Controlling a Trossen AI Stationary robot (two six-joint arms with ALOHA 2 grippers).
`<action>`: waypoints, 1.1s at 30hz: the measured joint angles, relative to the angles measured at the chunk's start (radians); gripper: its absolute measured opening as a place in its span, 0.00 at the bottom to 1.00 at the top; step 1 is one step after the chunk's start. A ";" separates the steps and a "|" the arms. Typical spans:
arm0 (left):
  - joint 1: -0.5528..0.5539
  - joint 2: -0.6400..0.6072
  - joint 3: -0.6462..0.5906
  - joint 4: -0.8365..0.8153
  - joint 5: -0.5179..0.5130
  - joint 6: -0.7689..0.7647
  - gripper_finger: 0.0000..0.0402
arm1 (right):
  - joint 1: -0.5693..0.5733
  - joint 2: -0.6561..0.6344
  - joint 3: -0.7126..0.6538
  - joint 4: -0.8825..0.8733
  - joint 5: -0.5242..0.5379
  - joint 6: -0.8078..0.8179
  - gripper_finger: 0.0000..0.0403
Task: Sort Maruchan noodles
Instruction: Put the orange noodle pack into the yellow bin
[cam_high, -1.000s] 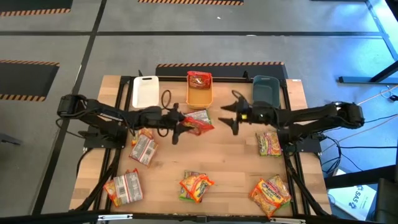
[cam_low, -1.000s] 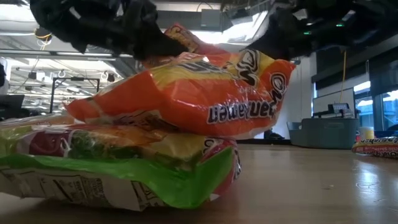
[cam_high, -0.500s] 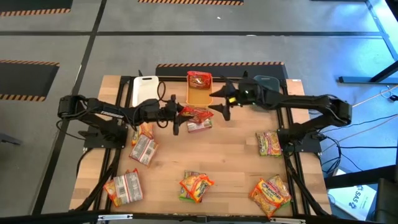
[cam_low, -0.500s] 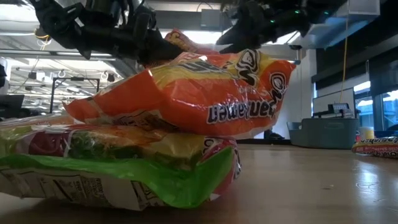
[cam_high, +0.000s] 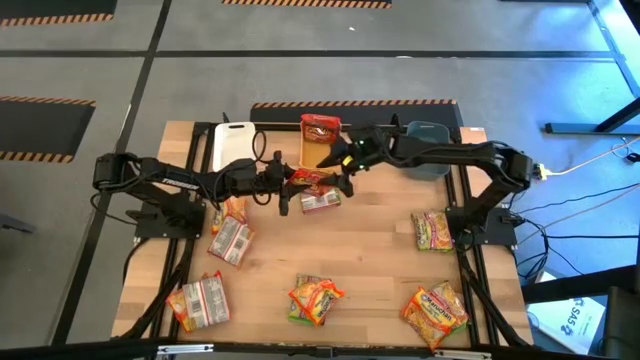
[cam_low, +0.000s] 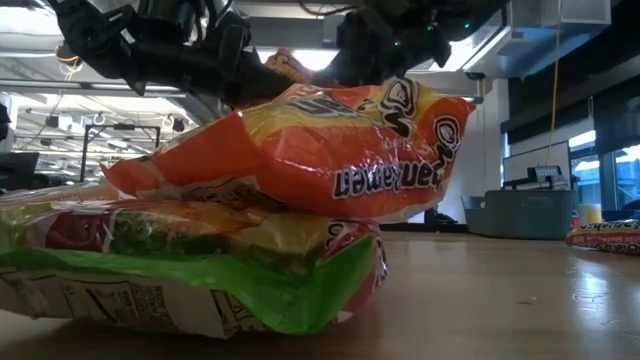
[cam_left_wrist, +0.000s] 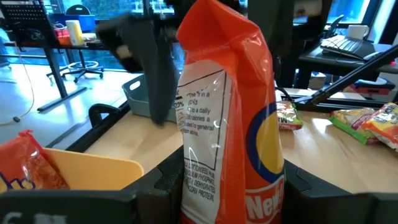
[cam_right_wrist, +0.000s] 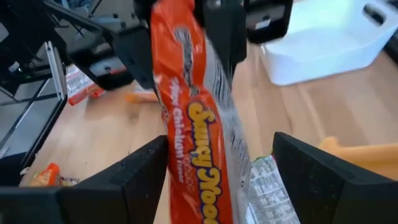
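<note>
In the high view my left gripper (cam_high: 292, 183) reaches from the table's left and is shut on an orange-red Maruchan packet (cam_high: 312, 180), held in the air near the orange bin (cam_high: 321, 150). My right gripper (cam_high: 346, 166) comes from the right, open. Its two fingers (cam_right_wrist: 144, 180) stand on either side of the packet's free end (cam_right_wrist: 189, 130) with gaps showing. A further packet (cam_high: 323, 202) lies on the table just below. Other Maruchan packets lie scattered: (cam_high: 232, 238), (cam_high: 200, 300), (cam_high: 315, 298), (cam_high: 435, 310), (cam_high: 433, 230). My left gripper pinches the packet's left end (cam_left_wrist: 208, 186) between its two fingers, one on each flat face. The fingers come level from the table's left, along the packet. The packet stands on edge, sticking out toward the right, lifted clear of the table.
Three bins line the far edge: white (cam_high: 233, 147), orange with a red packet (cam_high: 321, 128) inside, and grey-blue (cam_high: 428, 148). In the low view two stacked packets (cam_low: 290, 160) fill the foreground near the front edge. Bare wood lies at the table's middle.
My right gripper has swung up and toward the table's far left, from beside the grey-blue bin to the held packet, and now straddles its free end, still open. My left gripper carried the packet slightly toward the far edge, then kept still.
</note>
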 joint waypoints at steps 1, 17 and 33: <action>0.000 0.000 0.000 -0.001 0.000 -0.001 0.34 | 0.002 0.009 0.000 0.003 0.000 0.000 0.68; -0.001 0.000 0.000 -0.011 0.017 -0.025 0.34 | 0.046 0.053 0.000 0.049 0.026 -0.025 0.29; 0.001 -0.069 0.003 -0.232 0.007 -0.040 0.52 | 0.046 0.042 -0.001 0.056 0.067 -0.030 0.23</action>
